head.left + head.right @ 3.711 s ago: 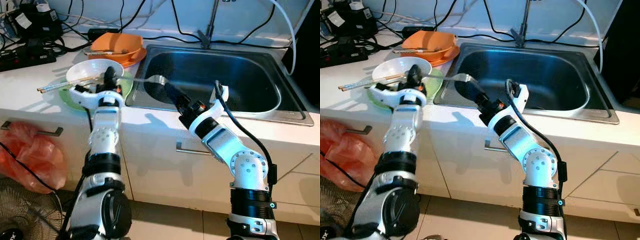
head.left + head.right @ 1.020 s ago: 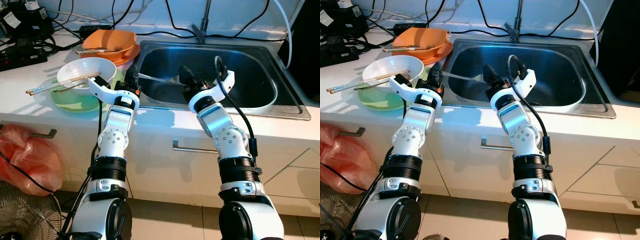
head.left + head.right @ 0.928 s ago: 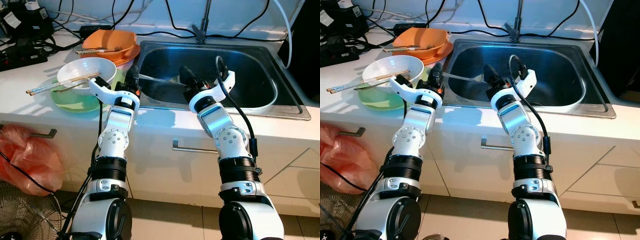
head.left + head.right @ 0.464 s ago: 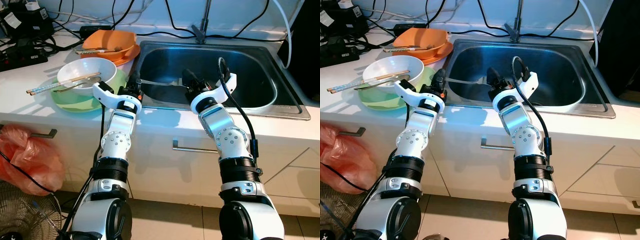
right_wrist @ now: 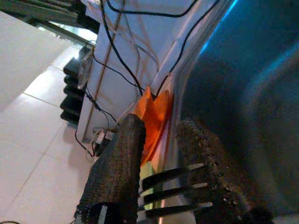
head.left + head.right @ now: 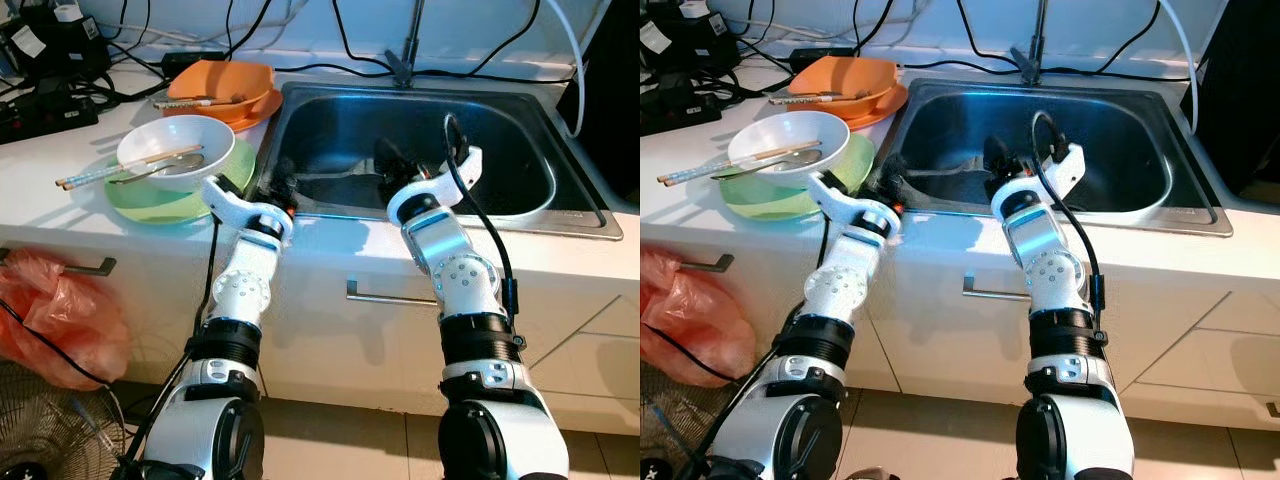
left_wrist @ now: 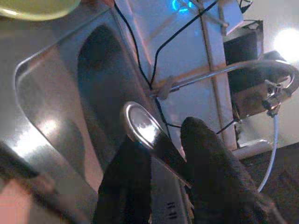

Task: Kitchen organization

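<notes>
I have both grippers over the near edge of the sink (image 6: 560, 205), sharing one fork (image 6: 335, 177). The left gripper (image 7: 161, 163) is closed narrowly on the handle end; in its wrist view the rounded metal tip of the handle pokes out between the two black fingers. The right gripper (image 5: 163, 182) sits at the other end, with the tines lying between its fingers. I judge it is pinching them, but the fingers look set fairly apart, so that hold may be loose. The fork hangs level above the front of the basin, not yet resting on the bottom.

What worries me is the handover. If one gripper lets go before the other has a firm bite, the smooth metal could slide out and clatter into the basin. If both stay clamped while the arms move differently, the fork could twist or lever out of a grip.

On the counter to my left, the white bowl (image 6: 175, 150) with chopsticks (image 6: 125, 167) sits on a green plate (image 6: 160, 205), near the left gripper, and a careless swing back could knock them.
</notes>
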{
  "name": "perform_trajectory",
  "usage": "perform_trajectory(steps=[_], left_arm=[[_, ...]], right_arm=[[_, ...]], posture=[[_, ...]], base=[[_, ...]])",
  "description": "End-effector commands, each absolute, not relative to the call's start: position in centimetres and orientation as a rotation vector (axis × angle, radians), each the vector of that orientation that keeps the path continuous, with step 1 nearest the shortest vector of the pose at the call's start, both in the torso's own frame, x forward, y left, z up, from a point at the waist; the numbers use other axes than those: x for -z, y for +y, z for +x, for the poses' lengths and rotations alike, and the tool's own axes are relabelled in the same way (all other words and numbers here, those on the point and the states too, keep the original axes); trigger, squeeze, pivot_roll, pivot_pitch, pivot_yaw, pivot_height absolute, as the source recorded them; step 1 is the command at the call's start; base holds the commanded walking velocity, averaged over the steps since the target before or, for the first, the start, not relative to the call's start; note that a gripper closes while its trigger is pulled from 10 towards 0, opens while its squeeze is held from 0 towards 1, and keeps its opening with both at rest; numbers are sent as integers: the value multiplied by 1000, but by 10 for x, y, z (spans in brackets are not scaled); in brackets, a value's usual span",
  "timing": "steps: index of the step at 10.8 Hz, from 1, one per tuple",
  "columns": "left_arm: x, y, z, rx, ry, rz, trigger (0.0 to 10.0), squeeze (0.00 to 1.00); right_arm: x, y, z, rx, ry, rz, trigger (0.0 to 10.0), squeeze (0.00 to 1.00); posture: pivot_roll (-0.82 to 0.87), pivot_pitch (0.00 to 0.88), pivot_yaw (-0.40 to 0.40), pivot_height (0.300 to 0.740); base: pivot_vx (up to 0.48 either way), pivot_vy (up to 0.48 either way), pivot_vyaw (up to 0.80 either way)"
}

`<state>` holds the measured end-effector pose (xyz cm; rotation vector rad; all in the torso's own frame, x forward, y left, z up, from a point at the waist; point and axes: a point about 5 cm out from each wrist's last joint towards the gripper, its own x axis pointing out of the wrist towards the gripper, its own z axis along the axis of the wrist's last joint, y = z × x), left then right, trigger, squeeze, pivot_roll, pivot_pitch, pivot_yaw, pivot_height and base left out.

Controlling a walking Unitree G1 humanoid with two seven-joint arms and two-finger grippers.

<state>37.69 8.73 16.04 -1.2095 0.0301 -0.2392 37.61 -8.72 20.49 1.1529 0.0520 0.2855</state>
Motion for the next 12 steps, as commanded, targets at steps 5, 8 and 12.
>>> perform_trajectory(steps=[5,8,12], left_arm=[[-129,15,352,365,287,-1201,10000,1000],[-129,15,352,365,287,-1201,10000,1000],[-129,15,352,365,287,-1201,10000,1000]], right_arm=[[-246,-42,373,-437,8,1196,10000,0],[-246,-42,373,-437,8,1196,10000,0],[-246,-42,373,-437,8,1196,10000,0]], posture=[[41,40,43,740],[41,40,43,740],[41,40,43,740]], base=[[0,0,0],[0,0,0],[0,0,0]])
